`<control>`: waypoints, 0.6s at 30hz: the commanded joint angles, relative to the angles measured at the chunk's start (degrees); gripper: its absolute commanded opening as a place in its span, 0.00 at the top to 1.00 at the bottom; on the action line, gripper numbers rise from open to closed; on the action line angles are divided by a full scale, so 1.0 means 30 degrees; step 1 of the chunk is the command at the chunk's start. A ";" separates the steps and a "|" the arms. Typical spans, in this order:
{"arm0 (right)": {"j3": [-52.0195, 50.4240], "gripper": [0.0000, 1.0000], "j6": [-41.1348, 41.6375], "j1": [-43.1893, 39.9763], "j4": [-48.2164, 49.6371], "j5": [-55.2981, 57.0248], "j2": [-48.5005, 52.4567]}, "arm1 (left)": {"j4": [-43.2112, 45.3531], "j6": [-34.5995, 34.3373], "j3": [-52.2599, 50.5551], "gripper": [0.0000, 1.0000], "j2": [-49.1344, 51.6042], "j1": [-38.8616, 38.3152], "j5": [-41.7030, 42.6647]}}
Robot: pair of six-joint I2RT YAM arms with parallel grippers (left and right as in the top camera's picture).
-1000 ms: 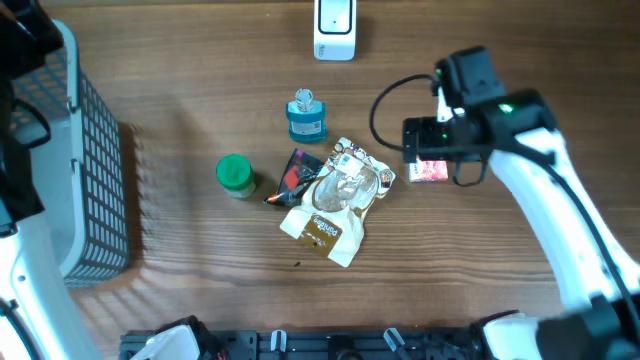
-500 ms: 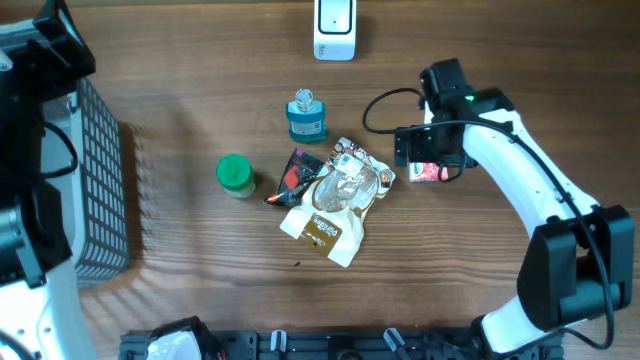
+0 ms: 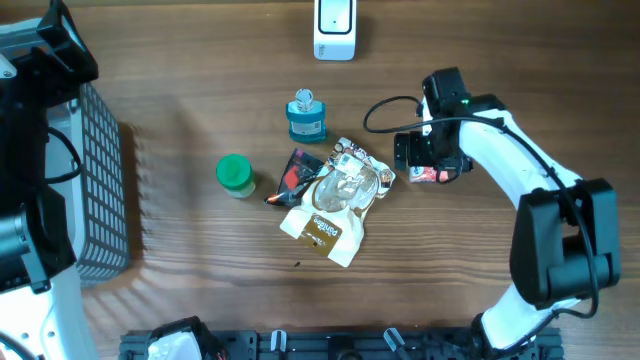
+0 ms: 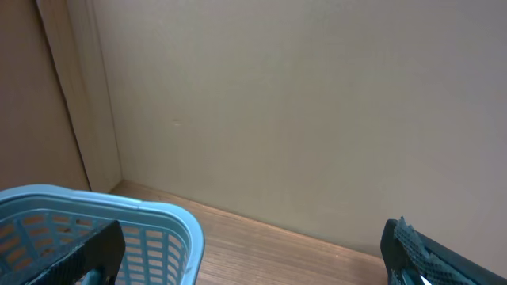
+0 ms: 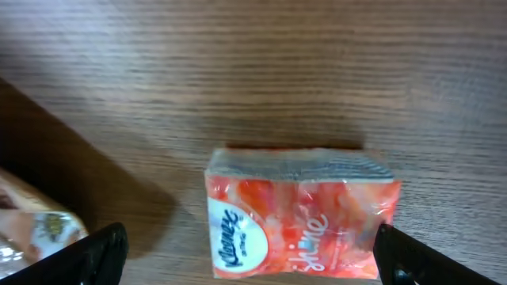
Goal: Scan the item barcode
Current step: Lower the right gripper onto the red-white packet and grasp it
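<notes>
R gripper (image 5: 253, 255): jaws wide open and holding nothing. The wrist view shows one dark fingertip (image 5: 99, 253) at each lower corner.
Betw. R jaws: the tissue pack (image 5: 301, 214) lies flat on the wood and I see no finger touching it.
Tissue pack: red-orange and white wrap with "Kleenex" print, folded tissue edges showing on the far side. In the overhead view it is mostly covered by the R gripper (image 3: 432, 160). Only a red-white corner (image 3: 428, 174) shows, just right of the snack bag.
R arm: white links reaching in from the lower right, w/ a black cable (image 3: 380, 105) looping to the left of the wrist.
L gripper (image 4: 257, 257): jaws also wide open w/ nothing betw. them. The wrist cam sees a beige wall, some of the wood and part of the basket.
L arm: at the far left edge of the overhead view, above the basket (image 3: 100, 180) and well apart from the items.
Snack bag (image 3: 337, 200): white and brown w/ a clear window, lying flat and tilted at the table centre.
Dark packet (image 3: 295, 175): black w/ red, partly under the left edge of the bag.
Green-lid jar (image 3: 234, 173): upright, left of the dark packet.
Blue bottle (image 3: 306, 117): upright, just above the bag.
White scanner (image 3: 334, 25): at the top edge of the table (image 3: 200, 80), well apart from the tissue pack.
</notes>
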 commanded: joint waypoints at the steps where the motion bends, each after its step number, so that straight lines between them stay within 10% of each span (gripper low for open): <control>1: -0.0175 0.00 -0.0342 -0.0277 0.0102 0.0656 0.0517 | 0.0131 0.0175 -0.0146 0.00 -0.0146 -0.0073 0.0270; 18: -0.0998 0.00 -0.0372 -0.0678 0.0940 0.0867 0.0517 | 0.0131 0.0175 -0.0146 0.00 -0.0102 -0.0073 0.0270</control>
